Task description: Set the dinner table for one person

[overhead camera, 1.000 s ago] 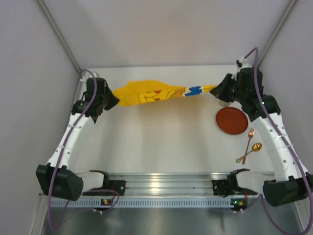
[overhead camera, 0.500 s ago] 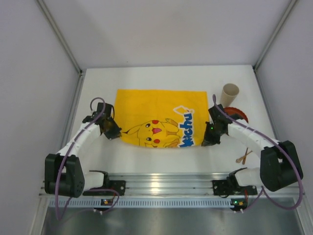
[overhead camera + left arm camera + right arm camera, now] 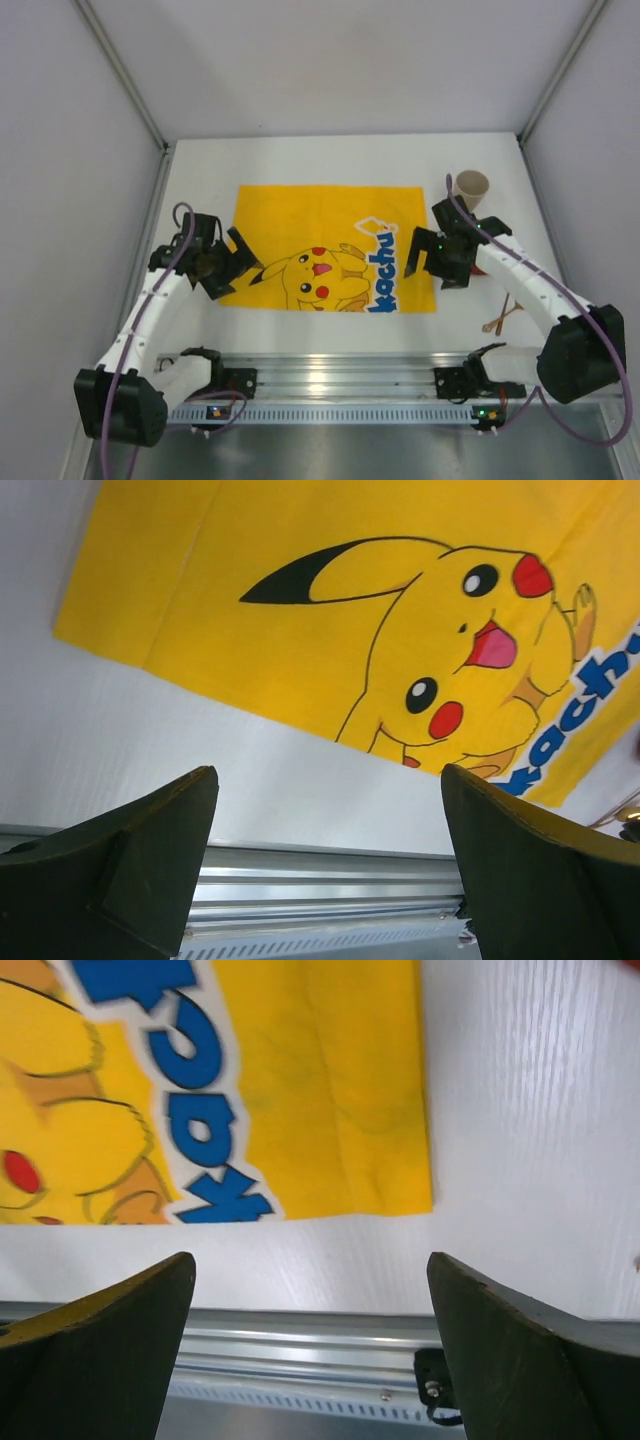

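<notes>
Your matte white rectangular tabletop point(image 3: 330, 160) is carrying a flat yellow Pikachu cloth mat point(image 3: 300, 215); left gripper point(image 3: 328, 776) and right gripper point(image 3: 310, 1260) are gaping wide.

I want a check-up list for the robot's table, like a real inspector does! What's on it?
Surface: white table, bare apart from the items below.
Job's things: yellow Pikachu mat spread flat; paper cup upright past its far right corner; red plate mostly hidden under the right gripper; copper fork and spoon near the right edge, partly hidden by the right arm.
Clutter: nothing seen.
Grippers: left gripper and right gripper both open, holding nothing, above the mat's near corners.
Cables: purple cables loop along both arms, off the mat.
Surroundings: silver rail at the near edge; plain pale walls.
</notes>
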`<state>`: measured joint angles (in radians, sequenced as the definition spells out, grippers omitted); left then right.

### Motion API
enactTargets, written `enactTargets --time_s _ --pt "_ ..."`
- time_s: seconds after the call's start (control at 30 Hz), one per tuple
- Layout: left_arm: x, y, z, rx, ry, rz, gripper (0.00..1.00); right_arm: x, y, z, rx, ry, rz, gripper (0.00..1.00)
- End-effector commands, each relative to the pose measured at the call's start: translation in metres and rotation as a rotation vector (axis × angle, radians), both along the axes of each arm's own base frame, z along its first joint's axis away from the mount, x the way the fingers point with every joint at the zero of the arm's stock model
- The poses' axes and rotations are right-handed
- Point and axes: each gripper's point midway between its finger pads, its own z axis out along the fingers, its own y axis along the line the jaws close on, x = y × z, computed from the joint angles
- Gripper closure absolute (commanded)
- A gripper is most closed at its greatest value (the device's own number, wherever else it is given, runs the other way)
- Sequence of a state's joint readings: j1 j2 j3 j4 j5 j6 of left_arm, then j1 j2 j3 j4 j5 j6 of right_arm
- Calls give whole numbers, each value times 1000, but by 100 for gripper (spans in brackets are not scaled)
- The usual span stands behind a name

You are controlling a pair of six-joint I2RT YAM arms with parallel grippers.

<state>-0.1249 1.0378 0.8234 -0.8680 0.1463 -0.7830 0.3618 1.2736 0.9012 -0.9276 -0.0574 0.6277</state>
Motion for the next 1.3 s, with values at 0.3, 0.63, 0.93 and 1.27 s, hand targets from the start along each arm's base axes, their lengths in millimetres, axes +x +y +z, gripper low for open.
enactTargets --time_s 0.3,0.63,0.93,1.27 --pt "43 -16 38 -48 -102 -94 3 162 -76 157 -148 -463 -228 0" --pt "62 -18 23 -17 -90 -172 3 227 -180 140 -228 -377 -441 0" --pt "82 -24 18 -27 -79 -208 4 258 -183 99 -212 -335 -451 9" --pt "95 -22 16 -4 -78 -229 4 264 -180 39 -198 -228 -449 53"
